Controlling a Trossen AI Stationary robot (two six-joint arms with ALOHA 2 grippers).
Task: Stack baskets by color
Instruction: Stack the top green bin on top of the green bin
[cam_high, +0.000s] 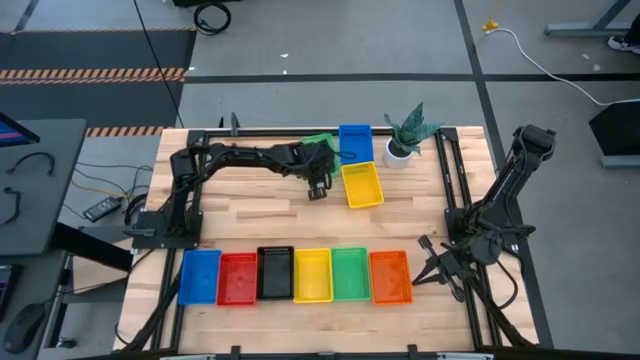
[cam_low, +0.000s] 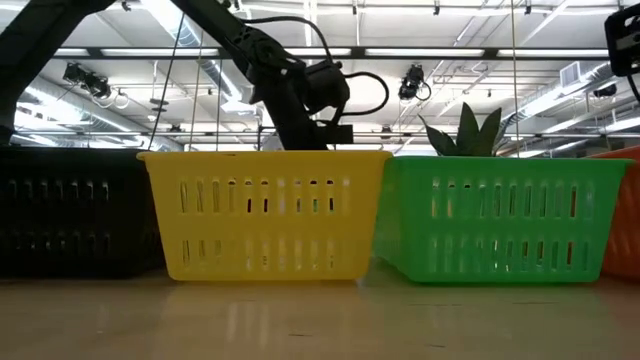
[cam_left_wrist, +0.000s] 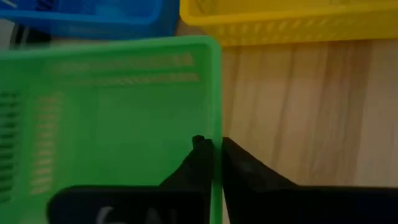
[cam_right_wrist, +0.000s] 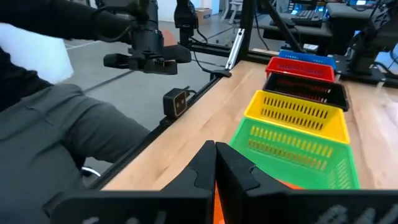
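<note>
Six baskets stand in a row along the near edge: blue (cam_high: 199, 276), red (cam_high: 237, 278), black (cam_high: 274, 274), yellow (cam_high: 312, 275), green (cam_high: 350, 274) and orange (cam_high: 390, 277). At the far side are a blue basket (cam_high: 355, 138), a yellow basket (cam_high: 362, 185) and a second green basket (cam_left_wrist: 112, 118), which my left arm mostly hides from above. My left gripper (cam_left_wrist: 214, 149) is shut on this green basket. My right gripper (cam_right_wrist: 216, 165) is shut, empty, beside the orange basket's right end. My left gripper has the far green basket's side wall (cam_left_wrist: 216, 118) pinched at its rim. One finger (cam_left_wrist: 198, 155) is inside the basket and the other (cam_left_wrist: 245, 165) outside. The fingers slant down from above. Whether the basket rests on the table, I cannot tell.
A green plant in a white pot (cam_high: 405, 138) stands at the far right, next to the far blue basket. Bare wood lies between the far baskets and the near row. In the low view the near yellow basket (cam_low: 265, 215) and the near green basket (cam_low: 500, 215) block the table behind.
</note>
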